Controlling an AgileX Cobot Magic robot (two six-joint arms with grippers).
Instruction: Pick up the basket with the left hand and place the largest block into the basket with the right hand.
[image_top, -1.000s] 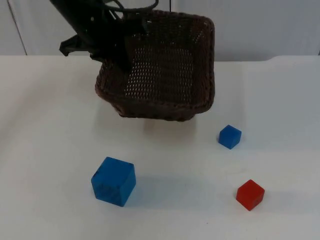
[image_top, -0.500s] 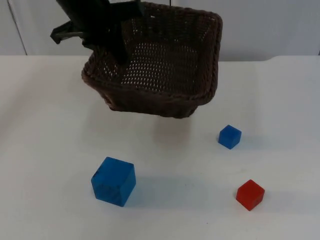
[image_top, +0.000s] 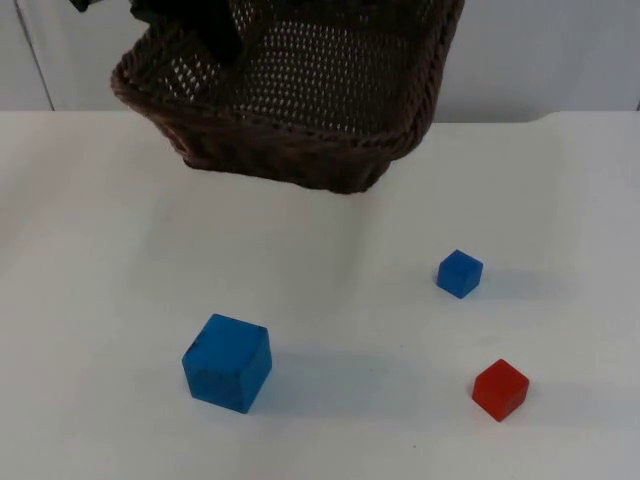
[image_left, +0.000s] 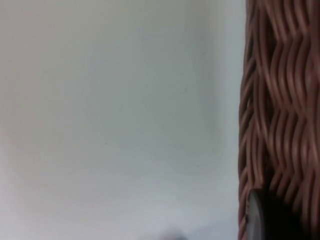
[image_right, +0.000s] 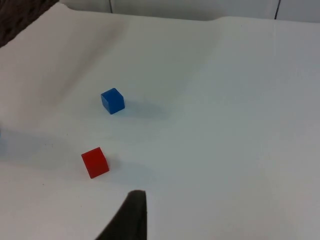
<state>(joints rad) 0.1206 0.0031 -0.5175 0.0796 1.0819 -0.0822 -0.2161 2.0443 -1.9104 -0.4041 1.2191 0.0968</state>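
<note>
A dark brown wicker basket (image_top: 300, 95) hangs in the air over the far middle of the table, tilted, with my left gripper (image_top: 195, 20) shut on its left rim. In the left wrist view the woven basket wall (image_left: 280, 100) runs beside a black fingertip (image_left: 267, 217). The largest block, a big blue cube (image_top: 227, 362), rests on the table near the front left of centre, clear of both grippers. My right gripper (image_right: 127, 220) waits above the table's right side, looking down on the two small blocks.
A small blue cube (image_top: 460, 273) (image_right: 112, 100) lies right of centre, and a small red cube (image_top: 500, 389) (image_right: 95, 162) sits nearer the front right. The basket's corner (image_right: 20, 15) shows in the right wrist view. The grey partition wall (image_top: 540, 50) closes the back.
The left arm has raised the basket higher off the table, so it has moved up and left in the top view. The three blocks have not moved.
</note>
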